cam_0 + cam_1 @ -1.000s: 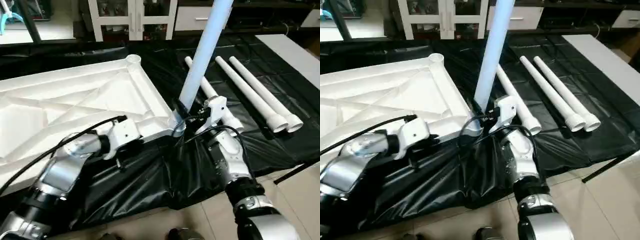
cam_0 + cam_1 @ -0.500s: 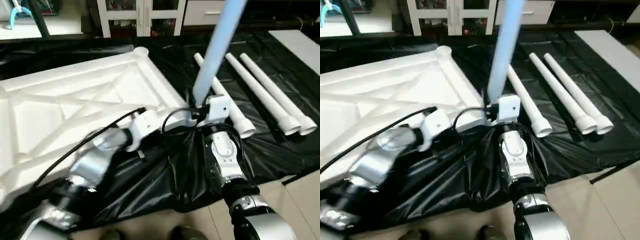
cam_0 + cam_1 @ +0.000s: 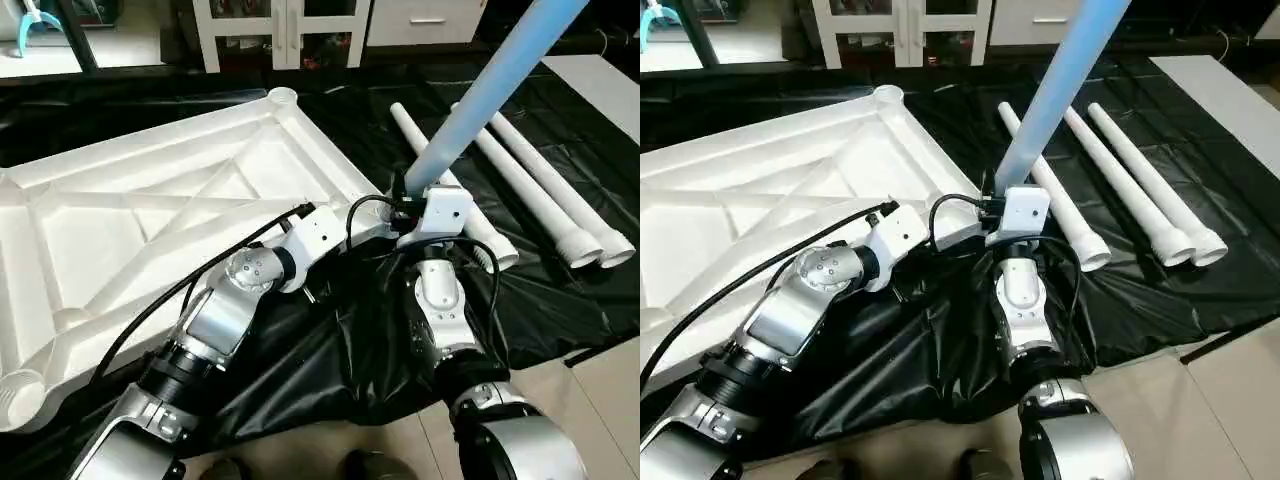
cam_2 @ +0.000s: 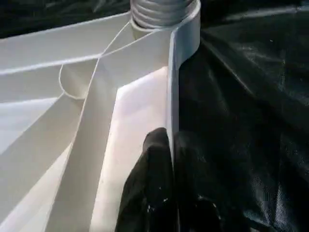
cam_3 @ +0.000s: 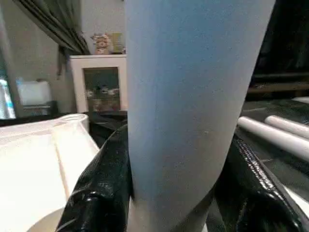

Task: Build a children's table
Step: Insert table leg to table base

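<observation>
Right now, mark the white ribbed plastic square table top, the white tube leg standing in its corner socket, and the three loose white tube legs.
white ribbed plastic square table top (image 3: 150, 215): left eye view, ribbed underside.
standing white tube leg (image 3: 480, 95): left eye view, mid-shaft.
three loose white tube legs (image 3: 1130, 185): right eye view, middle leg's shaft.

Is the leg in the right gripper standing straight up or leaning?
Leaning. The leg slants from the corner socket toward the three spare legs.

A crinkled black plastic sheet (image 3: 330, 360) was spread over the work surface, and beige floor tiles (image 3: 600, 410) were seen beyond its near edge. At the far side a white cabinet (image 3: 285, 30) with glass doors was stood, with a white drawer unit (image 3: 425, 20) placed just beside it. A white board (image 3: 1215, 95) was laid on the sheet.
</observation>
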Controlling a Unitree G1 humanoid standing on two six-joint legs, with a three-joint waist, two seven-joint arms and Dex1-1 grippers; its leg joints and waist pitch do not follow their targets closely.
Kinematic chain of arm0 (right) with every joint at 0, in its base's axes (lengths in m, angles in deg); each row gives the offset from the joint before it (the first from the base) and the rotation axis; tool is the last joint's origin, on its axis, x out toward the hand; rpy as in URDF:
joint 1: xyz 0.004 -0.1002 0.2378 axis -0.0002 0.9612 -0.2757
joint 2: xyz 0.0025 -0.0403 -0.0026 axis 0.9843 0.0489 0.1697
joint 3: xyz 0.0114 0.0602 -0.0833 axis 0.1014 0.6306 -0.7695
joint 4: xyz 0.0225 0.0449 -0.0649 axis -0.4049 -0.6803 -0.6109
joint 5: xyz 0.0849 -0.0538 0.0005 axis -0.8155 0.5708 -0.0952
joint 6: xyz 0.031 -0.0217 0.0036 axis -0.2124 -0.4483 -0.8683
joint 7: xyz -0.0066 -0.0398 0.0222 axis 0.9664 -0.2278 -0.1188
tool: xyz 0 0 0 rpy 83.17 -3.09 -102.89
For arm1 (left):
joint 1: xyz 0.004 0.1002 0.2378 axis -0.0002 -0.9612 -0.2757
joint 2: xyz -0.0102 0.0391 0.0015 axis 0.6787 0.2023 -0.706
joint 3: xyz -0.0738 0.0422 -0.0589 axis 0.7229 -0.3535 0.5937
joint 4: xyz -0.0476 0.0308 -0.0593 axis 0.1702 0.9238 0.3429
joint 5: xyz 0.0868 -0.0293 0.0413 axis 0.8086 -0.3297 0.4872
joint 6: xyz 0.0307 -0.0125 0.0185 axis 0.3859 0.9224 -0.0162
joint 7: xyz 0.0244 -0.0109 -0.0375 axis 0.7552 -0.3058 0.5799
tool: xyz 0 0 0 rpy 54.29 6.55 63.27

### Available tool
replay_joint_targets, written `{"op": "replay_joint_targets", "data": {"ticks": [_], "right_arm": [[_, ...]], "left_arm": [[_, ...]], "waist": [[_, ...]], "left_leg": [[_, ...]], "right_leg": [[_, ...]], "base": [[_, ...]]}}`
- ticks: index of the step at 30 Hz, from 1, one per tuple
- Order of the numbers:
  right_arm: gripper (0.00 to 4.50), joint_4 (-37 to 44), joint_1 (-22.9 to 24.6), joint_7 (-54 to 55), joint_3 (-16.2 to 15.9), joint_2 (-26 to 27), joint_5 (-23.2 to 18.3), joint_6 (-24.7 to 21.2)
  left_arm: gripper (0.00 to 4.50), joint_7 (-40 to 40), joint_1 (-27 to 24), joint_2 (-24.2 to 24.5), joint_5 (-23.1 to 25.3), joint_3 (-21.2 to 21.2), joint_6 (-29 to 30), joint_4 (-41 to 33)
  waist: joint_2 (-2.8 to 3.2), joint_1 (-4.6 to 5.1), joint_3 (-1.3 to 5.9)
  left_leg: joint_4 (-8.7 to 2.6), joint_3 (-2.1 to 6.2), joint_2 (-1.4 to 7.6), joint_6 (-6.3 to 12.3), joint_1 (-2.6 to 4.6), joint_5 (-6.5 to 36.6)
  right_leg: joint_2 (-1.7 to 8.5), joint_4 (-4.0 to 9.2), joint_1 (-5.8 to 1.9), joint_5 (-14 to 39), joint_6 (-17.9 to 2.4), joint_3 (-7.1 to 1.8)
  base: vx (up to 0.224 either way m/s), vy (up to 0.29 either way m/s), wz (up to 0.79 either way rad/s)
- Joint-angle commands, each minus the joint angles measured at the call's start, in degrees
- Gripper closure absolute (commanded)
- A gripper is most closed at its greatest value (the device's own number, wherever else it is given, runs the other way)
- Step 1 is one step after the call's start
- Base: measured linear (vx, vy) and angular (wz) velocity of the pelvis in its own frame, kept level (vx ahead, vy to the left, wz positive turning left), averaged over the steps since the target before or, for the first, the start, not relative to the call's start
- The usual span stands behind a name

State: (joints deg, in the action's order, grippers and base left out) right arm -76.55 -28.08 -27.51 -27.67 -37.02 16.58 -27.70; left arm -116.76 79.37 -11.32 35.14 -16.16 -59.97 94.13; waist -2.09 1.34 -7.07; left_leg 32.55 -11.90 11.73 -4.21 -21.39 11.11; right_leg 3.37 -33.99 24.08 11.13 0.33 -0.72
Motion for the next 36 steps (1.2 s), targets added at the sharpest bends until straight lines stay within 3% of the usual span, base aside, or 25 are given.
{"op": "replay_joint_targets", "data": {"ticks": [1, 4, 6, 7, 8, 9, 12, 14, 15, 18, 24, 29, 33, 36], "right_arm": [[2.66, -4.68, 2.96, -6.18, 3.9, -2.25, -4.62, -7.26], [2.66, -3.17, 1.63, -12.34, 3.89, -3.55, -6.56, -9.6], [2.66, -0.5, -0.27, -25.88, 1.85, -7.5, -8.33, -14.27], [2.66, -0.5, -0.27, -25.88, 1.85, -7.5, -8.33, -14.27], [2.66, 0.33, -0.7, -29.98, 1.13, -8.94, -8.67, -16.37], [2.66, 1.28, -1.14, -34.63, 0.68, -10.42, -9.42, -18.42], [2.66, 3.63, -1.53, -44.22, -0.5, -13.38, -10.83, -21.39], [2.66, 4.42, -1.48, -47.28, -1.18, -14.29, -11.05, -21.94], [2.66, 5.6, -1.46, -53.23, -2.07, -15.84, -11.88, -23.99], [2.66, 6.03, -2.05, -62.28, -2.63, -17.97, -13.7, -27.94], [2.66, 2.38, -4.18, -72.48, -4.38, -21.67, -12.41, -31.52], [2.66, -1.33, -4.79, -73.15, -6.71, -22.5, -9.03, -30.35], [2.66, -3.0, -4.39, -70.42, -6.62, -21.58, -7.77, -29.73], [2.66, -3.96, -2.99, -68.93, -7.93, -21.14, -5.78, -29.04]], "left_arm": [[4.5, -0.72, -1.12, 4.06, 1.3, 1.5, -1.05, -0.59], [4.5, -4.68, -2.45, 6.6, 0.4, 0.64, -4.88, -1.19], [4.5, -11.39, -5.4, 11.75, -0.8, -0.56, -8.76, -2.55], [4.5, -11.39, -5.4, 11.75, -0.8, -0.56, -8.76, -2.55], [4.5, -11.72, -5.85, 12.73, -0.86, -0.3, -9.83, -2.37], [4.5, -12.31, -6.32, 13.57, -1.48, 0.15, -10.85, -2.32], [4.5, -14.07, -7.37, 14.96, -3.3, 1.03, -13.78, -2.44], [4.5, -14.72, -7.79, 15.21, -3.99, 1.39, -14.41, -2.71], [4.5, -16.04, -8.5, 15.74, -5.5, 1.88, -15.95, -3.03], [4.5, -17.91, -9.7, 16.73, -7.52, 2.4, -17.25, -3.87], [4.5, -21.01, -11.04, 18.01, -9.8, 2.96, -18.79, -4.71], [4.5, -21.69, -11.04, 18.25, -9.93, 3.12, -19.12, -4.46], [4.5, -21.57, -10.96, 18.27, -9.34, 2.96, -19.13, -4.15], [4.5, -21.75, -11.13, 18.17, -9.33, 2.67, -18.76, -4.51]], "waist": [[1.01, 0.37, 2.59], [1.15, 0.8, 2.84], [1.02, 1.23, 3.06], [1.07, 1.53, 3.11], [0.96, 1.72, 3.01], [1.22, 1.67, 3.07], [0.63, 1.62, 3.2], [0.73, 1.41, 3.24], [0.43, 1.42, 3.23], [0.34, 1.31, 3.19], [0.02, 1.16, 3.03], [0.0, 1.16, 3.16], [-0.08, 1.07, 3.23], [0.15, 1.06, 3.11]], "left_leg": [[-4.4, 0.61, 1.24, 0.8, 0.69, 17.31], [-4.0, 0.52, 1.29, 2.3, 0.4, 12.11], [-3.8, 0.55, 1.25, 3.41, 0.33, 9.67], [-3.67, 0.68, 1.34, 4.28, 0.18, 8.31], [-3.59, 0.49, 1.32, 4.83, 0.24, 7.77], [-3.41, 0.33, 1.48, 5.59, 0.62, 6.49], [-3.14, 0.0, 1.6, 7.45, 0.86, 4.71], [-3.11, 0.06, 1.65, 7.7, 0.89, 4.62], [-3.01, -0.05, 1.69, 8.15, 1.01, 4.2], [-2.95, -0.05, 1.72, 8.81, 1.01, 4.48], [-2.81, -0.17, 1.86, 9.21, 1.3, 4.84], [-2.65, -0.15, 1.8, 8.9, 1.23, 4.59], [-2.6, -0.14, 1.8, 8.83, 1.25, 4.48], [-2.71, -0.1, 1.83, 8.32, 1.3, 5.57]], "right_leg": [[2.16, 3.74, -1.38, 6.28, -10.37, -1.13], [2.3, 3.0, -2.06, -0.87, -13.08, -1.13], [2.23, 2.63, -2.52, -4.09, -14.61, -1.07], [2.32, 2.3, -2.87, -5.96, -15.76, -1.07], [2.21, 2.37, -2.75, -6.59, -16.25, -1.08], [2.34, 2.25, -2.65, -8.09, -17.34, -1.14], [2.41, 2.08, -2.75, -8.96, -19.21, -1.21], [2.49, 2.05, -2.84, -8.35, -19.39, -1.2], [2.53, 2.07, -2.69, -7.51, -19.62, -1.24], [2.56, 2.07, -2.7, -6.12, -19.66, -1.25], [2.83, 2.37, -2.21, -0.93, -19.62, -1.21], [2.88, 2.32, -2.18, 1.08, -19.57, -1.12], [2.9, 2.25, -2.23, 1.14, -19.45, -1.17], [2.84, 2.44, -2.04, 2.69, -19.26, -1.09]], "base": [[0.0, 0.0, 0.0], [0.0, 0.0, 0.0], [0.0, 0.0, 0.0], [0.0, 0.0, 0.0], [0.0, 0.0, 0.0], [0.0, 0.0, 0.0], [0.0, 0.0, 0.0], [0.0, 0.0, 0.0], [0.0, 0.0, 0.0], [0.0, 0.0, 0.0], [0.0, 0.0, 0.0], [0.0, 0.0, 0.0], [0.0, 0.0, 0.0], [0.0, 0.0, 0.0]]}}
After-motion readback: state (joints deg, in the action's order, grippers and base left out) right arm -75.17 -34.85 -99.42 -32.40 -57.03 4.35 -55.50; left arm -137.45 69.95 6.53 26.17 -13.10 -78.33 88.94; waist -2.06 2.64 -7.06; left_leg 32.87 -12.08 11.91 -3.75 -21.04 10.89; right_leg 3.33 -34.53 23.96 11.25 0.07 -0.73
